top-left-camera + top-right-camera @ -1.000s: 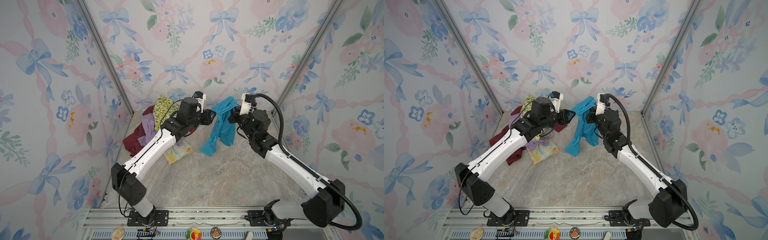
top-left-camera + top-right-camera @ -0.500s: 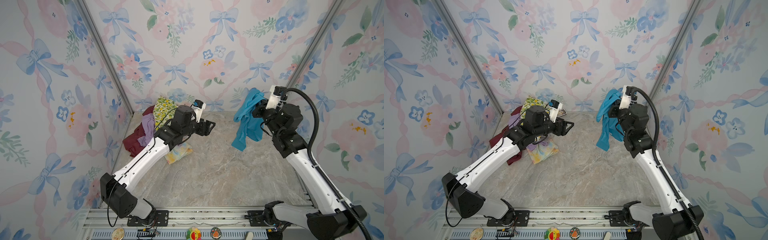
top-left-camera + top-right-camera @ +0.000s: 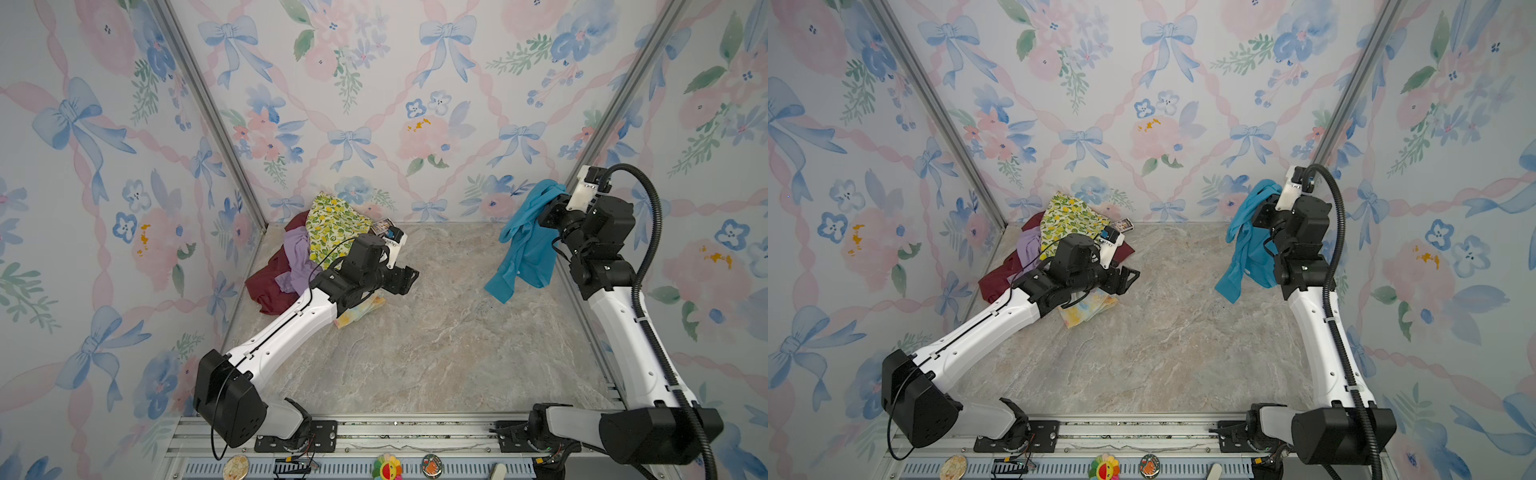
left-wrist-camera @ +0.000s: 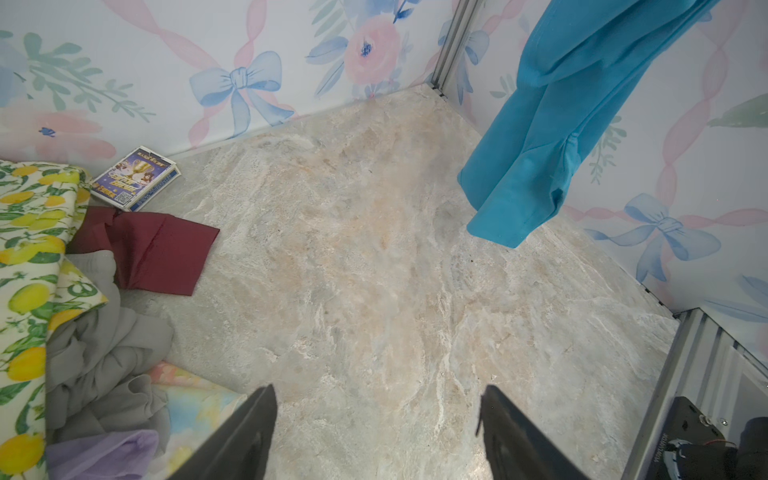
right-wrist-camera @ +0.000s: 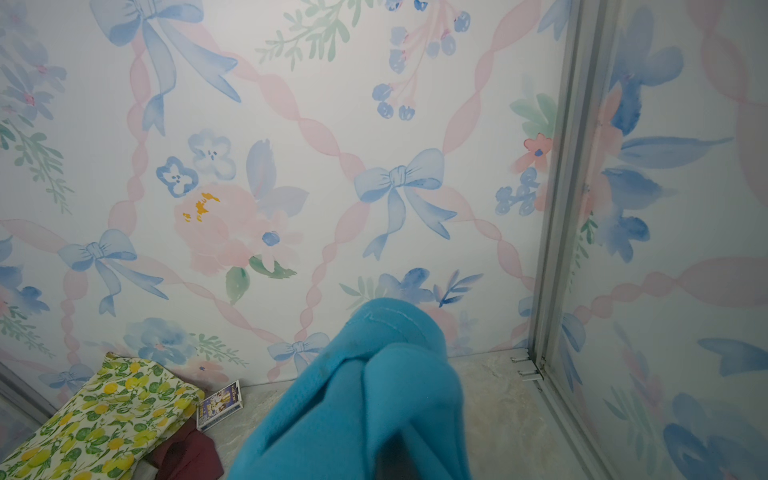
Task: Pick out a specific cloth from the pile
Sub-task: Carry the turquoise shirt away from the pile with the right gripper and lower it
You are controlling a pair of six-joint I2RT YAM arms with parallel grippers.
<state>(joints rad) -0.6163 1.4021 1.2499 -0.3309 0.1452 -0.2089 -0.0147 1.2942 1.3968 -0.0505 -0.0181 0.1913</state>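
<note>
Plain turquoise-blue soft cloth: hangs free at 2 o'clock of the marble-pattern surface, well apart from the heap of mixed cloths at 10 o'clock. Whether its low corner touches the surface, I cannot tell.
Right fingers: together, clamped on the upper fold of the cloth; the tips are hidden in the fabric.
Left fingers: apart, holding nothing, at the 3 o'clock edge of the heap.
Step, as I judge: lower the cloth onto bare surface toward 4 o'clock, and release only when the fabric lies.
In the way: the side wall and the metal corner post are just beside the hanging cloth; a swing could brush them.
Around: a small printed card box at 11 o'clock, just beside the lemon-print cloth and the maroon cloth, outside the path.
</note>
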